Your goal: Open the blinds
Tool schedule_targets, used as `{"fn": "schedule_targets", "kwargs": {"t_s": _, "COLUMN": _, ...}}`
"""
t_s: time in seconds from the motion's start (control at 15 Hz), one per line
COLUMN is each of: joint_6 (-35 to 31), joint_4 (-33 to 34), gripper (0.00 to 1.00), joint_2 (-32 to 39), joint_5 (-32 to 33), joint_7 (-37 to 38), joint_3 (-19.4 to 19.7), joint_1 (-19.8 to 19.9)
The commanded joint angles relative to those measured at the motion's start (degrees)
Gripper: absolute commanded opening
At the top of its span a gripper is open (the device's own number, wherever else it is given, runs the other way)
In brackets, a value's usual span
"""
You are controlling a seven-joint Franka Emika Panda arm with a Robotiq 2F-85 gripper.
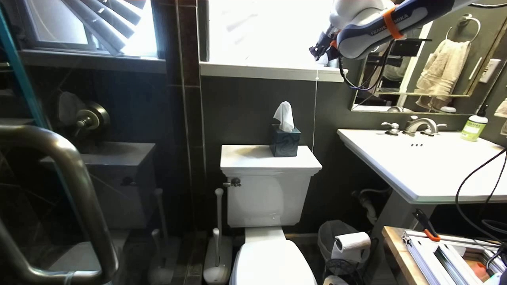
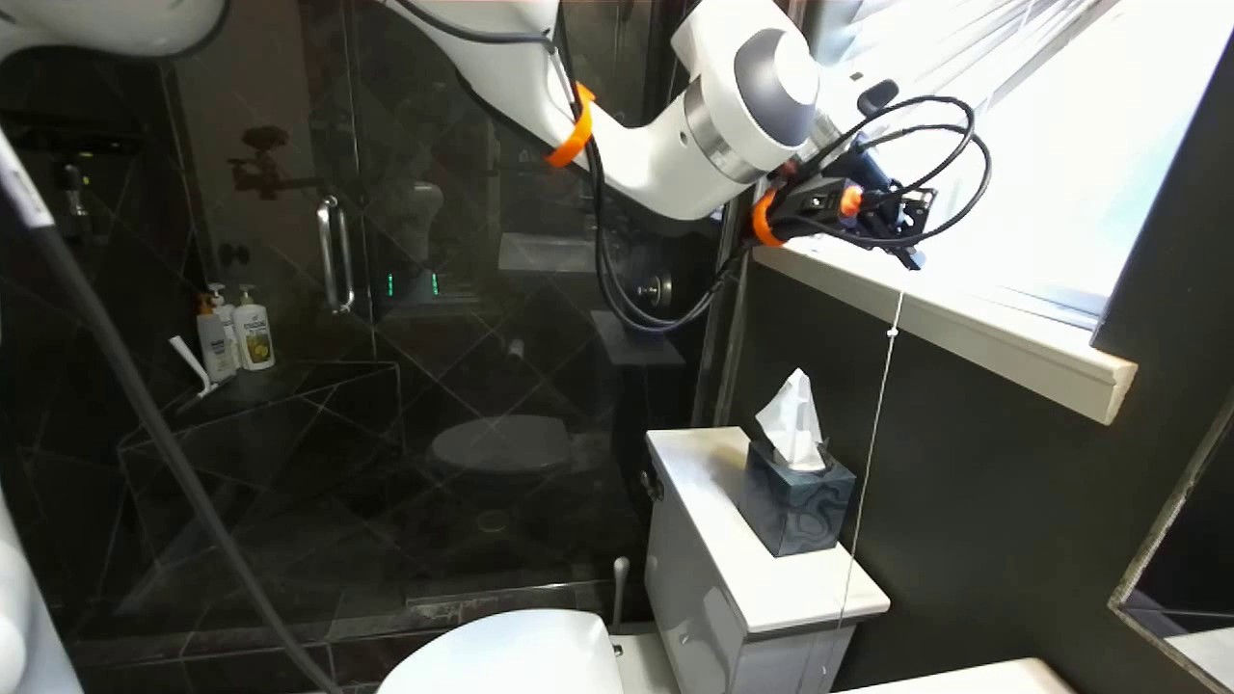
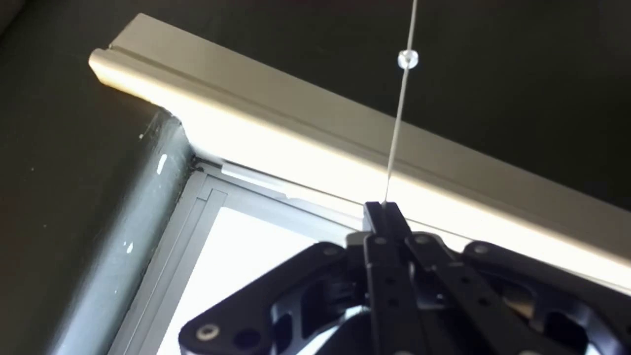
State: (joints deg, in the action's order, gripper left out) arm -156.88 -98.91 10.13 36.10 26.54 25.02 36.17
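The blinds show as pale slanted slats at the top of the bright window in an exterior view. Slanted slats also show mirrored in the shower glass. A thin white pull cord with a small clear bead hangs below the sill in both exterior views; the cord also shows there. My gripper is shut, with the cord running in between its fingertips, the bead beyond them. In both exterior views the gripper is in front of the window just above the sill; it also shows here.
The window sill runs just below the gripper. A toilet tank with a tissue box stands beneath. A mirror and sink are beside the window. A glass shower wall stands behind the arm.
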Motion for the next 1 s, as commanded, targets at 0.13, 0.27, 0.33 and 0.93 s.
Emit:
{"fn": "schedule_targets", "kwargs": {"t_s": 0.13, "joint_6": -1.0, "joint_4": 3.9, "gripper": 0.0, "joint_2": -1.9, "joint_5": -9.1, "joint_7": 0.0, "joint_3": -0.8, "joint_1": 1.0}}
{"fn": "schedule_targets", "kwargs": {"t_s": 0.27, "joint_6": -1.0, "joint_4": 5.9, "gripper": 0.0, "joint_2": -1.9, "joint_5": -11.2, "joint_7": 0.5, "joint_3": -0.5, "joint_1": 1.3}}
{"fn": "schedule_targets", "kwargs": {"t_s": 0.33, "joint_6": -1.0, "joint_4": 7.1, "gripper": 0.0, "joint_2": -1.8, "joint_5": -12.0, "joint_7": 0.8, "joint_3": -0.4, "joint_1": 1.4}}
{"fn": "schedule_targets", "kwargs": {"t_s": 0.93, "joint_6": -0.4, "joint_4": 9.7, "gripper": 0.0, "joint_2": -1.7, "joint_5": -15.9, "joint_7": 0.7, "joint_3": -0.6, "joint_1": 1.6}}
